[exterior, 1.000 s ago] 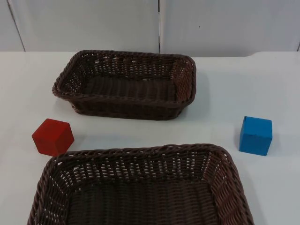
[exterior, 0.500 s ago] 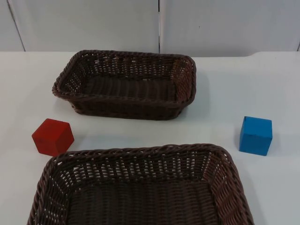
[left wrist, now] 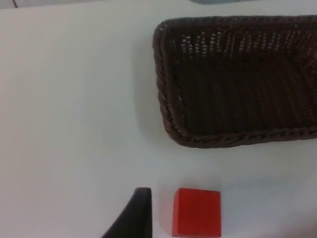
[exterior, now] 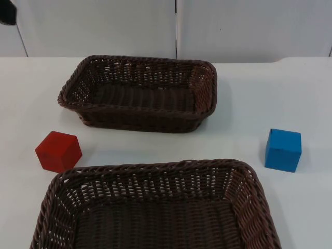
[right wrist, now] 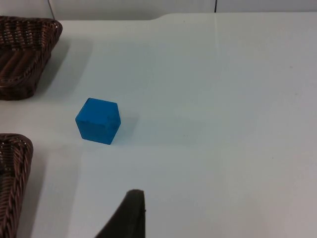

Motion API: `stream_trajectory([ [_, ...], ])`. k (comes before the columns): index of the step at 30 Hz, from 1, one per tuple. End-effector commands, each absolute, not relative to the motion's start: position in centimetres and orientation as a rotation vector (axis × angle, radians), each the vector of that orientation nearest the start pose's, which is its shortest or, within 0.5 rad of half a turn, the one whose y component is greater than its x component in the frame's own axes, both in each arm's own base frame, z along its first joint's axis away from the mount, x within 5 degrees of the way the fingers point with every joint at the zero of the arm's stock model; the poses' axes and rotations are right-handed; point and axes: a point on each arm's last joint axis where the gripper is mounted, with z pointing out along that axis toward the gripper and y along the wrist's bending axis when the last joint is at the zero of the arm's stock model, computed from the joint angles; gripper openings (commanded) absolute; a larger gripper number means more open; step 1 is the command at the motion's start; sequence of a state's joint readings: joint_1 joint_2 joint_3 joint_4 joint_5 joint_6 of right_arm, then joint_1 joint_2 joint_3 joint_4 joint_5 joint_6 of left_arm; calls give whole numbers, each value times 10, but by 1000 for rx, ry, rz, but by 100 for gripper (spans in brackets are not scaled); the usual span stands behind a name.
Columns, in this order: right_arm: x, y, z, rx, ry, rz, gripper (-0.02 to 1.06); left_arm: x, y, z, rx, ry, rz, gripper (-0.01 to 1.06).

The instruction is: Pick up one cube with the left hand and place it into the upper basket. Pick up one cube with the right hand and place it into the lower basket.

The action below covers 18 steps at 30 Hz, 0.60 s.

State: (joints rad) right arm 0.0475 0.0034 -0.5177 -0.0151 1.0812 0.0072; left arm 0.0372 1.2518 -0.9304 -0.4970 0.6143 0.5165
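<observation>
A red cube lies on the white table at the left, between the upper basket and the lower basket. At the right, a blue cube stands clear of both baskets. Both wicker baskets are empty. The left arm shows at the upper left corner, far from the red cube. In the left wrist view my left gripper hangs high above the table and only appears beside the red cube, with the upper basket beyond. My right gripper hovers well short of the blue cube.
The grey partition wall closes the table at the back. Bare white table lies to the right of the upper basket and around the blue cube. The lower basket reaches the front edge of the top view.
A black part of the left arm has come into the top view's upper left corner. Cubes and baskets have not moved.
</observation>
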Motion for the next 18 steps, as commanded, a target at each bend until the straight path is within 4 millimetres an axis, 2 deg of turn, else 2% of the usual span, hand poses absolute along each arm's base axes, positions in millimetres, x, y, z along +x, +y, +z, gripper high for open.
stream_trajectory([
  [1, -7, -1, 280, -33, 2047, 20, 105, 269, -30, 302, 268, 2334, -292, 105],
  [8, -7, -2, 280, -33, 2047, 17, 105, 289, -54, 285, 373, 2368, -303, 105],
  [10, -7, -2, 280, -33, 2047, 17, 105, 300, -60, 273, 391, 2404, -313, 105],
  [18, -7, -2, 280, -33, 2047, 17, 105, 318, -62, 235, 380, 2505, -293, 105],
])
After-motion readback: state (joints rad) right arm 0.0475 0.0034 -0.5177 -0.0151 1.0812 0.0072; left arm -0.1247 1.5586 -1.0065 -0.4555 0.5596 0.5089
